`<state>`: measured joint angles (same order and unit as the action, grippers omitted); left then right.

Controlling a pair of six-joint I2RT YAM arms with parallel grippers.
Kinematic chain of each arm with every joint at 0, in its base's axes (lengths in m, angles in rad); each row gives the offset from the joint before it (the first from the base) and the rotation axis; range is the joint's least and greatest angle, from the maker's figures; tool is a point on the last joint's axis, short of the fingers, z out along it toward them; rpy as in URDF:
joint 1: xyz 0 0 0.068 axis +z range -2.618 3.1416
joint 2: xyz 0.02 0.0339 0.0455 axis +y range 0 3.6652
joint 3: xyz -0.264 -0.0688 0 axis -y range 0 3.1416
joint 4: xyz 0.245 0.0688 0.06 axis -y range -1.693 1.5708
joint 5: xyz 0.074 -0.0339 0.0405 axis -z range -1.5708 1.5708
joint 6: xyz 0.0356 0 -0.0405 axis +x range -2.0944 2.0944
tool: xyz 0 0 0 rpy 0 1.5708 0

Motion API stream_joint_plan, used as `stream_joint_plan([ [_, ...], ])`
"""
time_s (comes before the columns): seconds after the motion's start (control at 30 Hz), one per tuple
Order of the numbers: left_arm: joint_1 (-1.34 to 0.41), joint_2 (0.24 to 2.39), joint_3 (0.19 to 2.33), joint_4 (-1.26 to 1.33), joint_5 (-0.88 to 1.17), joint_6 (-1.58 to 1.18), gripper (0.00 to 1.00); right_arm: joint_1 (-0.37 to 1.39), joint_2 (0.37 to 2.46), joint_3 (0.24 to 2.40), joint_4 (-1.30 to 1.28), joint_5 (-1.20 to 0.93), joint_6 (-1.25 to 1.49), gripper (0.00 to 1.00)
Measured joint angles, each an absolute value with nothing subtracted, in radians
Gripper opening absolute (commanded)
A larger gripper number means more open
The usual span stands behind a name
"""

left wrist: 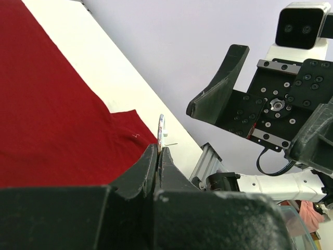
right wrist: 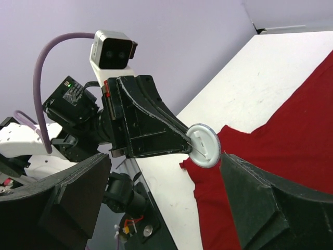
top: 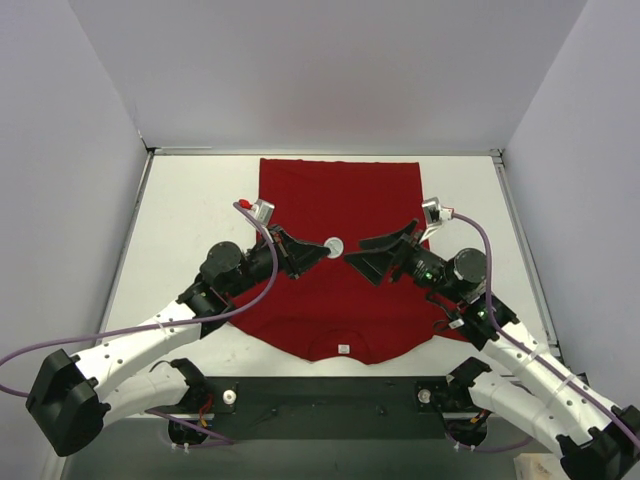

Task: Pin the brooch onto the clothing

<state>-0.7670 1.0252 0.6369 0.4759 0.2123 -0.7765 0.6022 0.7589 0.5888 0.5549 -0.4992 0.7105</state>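
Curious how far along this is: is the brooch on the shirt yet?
Not yet. The left gripper pinches the round brooch by its edge, lifted clear of the red shirt.

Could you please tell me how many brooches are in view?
1. The brooch is pinched in the shut left gripper, over the middle of the shirt, facing the open right gripper. None other shows, though the shirt could hide one.

I see the red T-shirt (top: 340, 200) spread on the desk (top: 200, 200), its white collar label (top: 343, 349) toward the near edge. The round white brooch (top: 334, 244) is above the shirt's middle, pinched in the left claw (top: 321, 250).
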Motion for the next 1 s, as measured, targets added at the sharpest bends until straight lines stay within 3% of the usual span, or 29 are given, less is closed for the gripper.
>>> stream_joint_plan([
  [0.43, -0.767, 1.026, 0.717, 0.277, 0.155, -0.67, 0.0, 0.596, 0.828, 0.589, 0.521, -0.491, 0.699, 1.0],
  [1.0, -0.767, 1.06, 0.763, -0.177, -0.193, -0.393, 0.0, 0.553, 0.882, 0.589, 0.511, -0.533, 0.686, 1.0],
])
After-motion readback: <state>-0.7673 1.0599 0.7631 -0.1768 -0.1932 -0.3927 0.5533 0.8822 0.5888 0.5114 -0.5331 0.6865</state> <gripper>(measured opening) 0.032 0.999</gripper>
